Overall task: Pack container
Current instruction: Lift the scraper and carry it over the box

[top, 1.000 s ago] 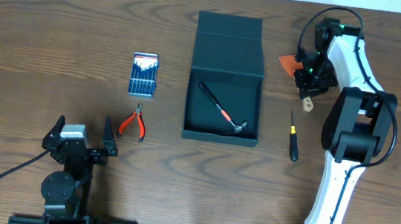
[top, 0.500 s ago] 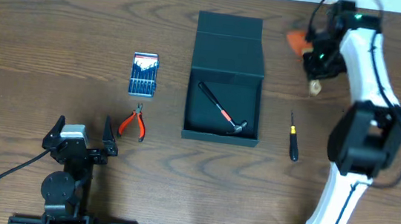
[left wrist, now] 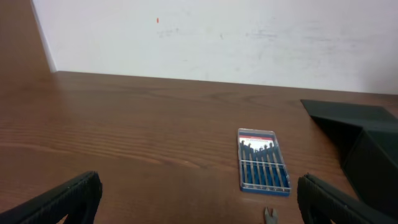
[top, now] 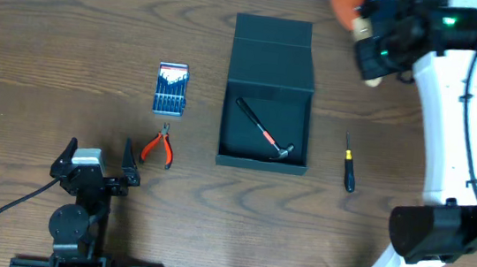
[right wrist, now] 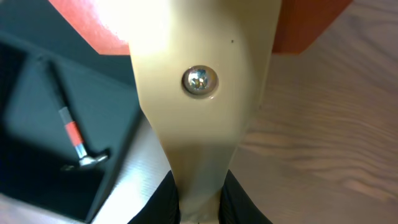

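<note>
"Container packing depends on the right gripper. How is its hold?"

"Its fingers are nearly closed. They pinch the scraper, which has a cream handle and an orange blade, only around the middle of the handle. That's my worry: it's a thin grip on a long tool, so the scraper could pivot or slip on the way down."

"And the box?"

"It's mid-table, with the flap lid laid open toward the far edge and a hammer lying slantwise inside. The gripper seems raised well above the table, beyond the box's far right corner. Let go from up there, the scraper could bounce off the rim. It could also land across the hammer and sit too high for the lid to close."

"Anything else?"

"A screwdriver lies just right of the box, and a low sweep could knock it. The left gripper rests wide open and empty near the pliers, well apart from all this."
</note>
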Controlling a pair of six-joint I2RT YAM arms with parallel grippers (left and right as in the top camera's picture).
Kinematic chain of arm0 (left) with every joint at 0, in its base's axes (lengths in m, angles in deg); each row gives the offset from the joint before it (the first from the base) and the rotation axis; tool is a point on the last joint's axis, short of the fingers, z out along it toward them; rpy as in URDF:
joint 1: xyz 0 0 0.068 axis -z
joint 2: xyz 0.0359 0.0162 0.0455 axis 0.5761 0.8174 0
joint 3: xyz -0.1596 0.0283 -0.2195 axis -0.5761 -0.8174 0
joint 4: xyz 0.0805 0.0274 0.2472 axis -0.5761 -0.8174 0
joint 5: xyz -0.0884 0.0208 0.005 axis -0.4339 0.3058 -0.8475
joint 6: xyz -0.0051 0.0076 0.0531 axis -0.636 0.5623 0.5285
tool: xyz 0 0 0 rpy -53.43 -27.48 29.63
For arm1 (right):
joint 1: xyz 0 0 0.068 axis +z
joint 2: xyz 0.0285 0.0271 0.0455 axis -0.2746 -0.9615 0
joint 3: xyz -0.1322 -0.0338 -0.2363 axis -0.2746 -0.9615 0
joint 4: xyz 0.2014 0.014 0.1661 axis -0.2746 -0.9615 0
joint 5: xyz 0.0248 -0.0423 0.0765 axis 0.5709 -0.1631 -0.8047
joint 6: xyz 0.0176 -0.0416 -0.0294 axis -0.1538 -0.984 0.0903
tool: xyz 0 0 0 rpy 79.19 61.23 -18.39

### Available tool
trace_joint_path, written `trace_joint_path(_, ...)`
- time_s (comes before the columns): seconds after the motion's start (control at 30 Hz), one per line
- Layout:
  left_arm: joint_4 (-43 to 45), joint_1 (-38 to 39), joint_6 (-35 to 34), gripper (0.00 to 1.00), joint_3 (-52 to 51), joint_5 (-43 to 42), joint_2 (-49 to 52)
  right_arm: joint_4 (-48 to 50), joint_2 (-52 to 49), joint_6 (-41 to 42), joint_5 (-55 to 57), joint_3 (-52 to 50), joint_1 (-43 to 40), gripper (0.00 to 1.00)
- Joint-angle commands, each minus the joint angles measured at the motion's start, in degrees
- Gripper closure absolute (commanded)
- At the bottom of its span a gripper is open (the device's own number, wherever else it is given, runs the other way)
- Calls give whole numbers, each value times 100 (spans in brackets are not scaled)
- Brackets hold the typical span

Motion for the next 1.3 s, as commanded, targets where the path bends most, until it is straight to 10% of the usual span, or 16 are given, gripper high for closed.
trace_joint_path(0.0, -232, 28, 96, 1, -63, -63, -35, -157, 96, 74, -70, 63, 535, 99)
trace_joint_path(0.6, -232, 28, 96, 1, -63, -63, -35, -645, -13, 376, -79, -138, 2098, 99)
trace_joint_path(1.27, -232, 28, 96, 2, -63, -63, -35, 428, -15, 422, -398, -2643, 2149, 99)
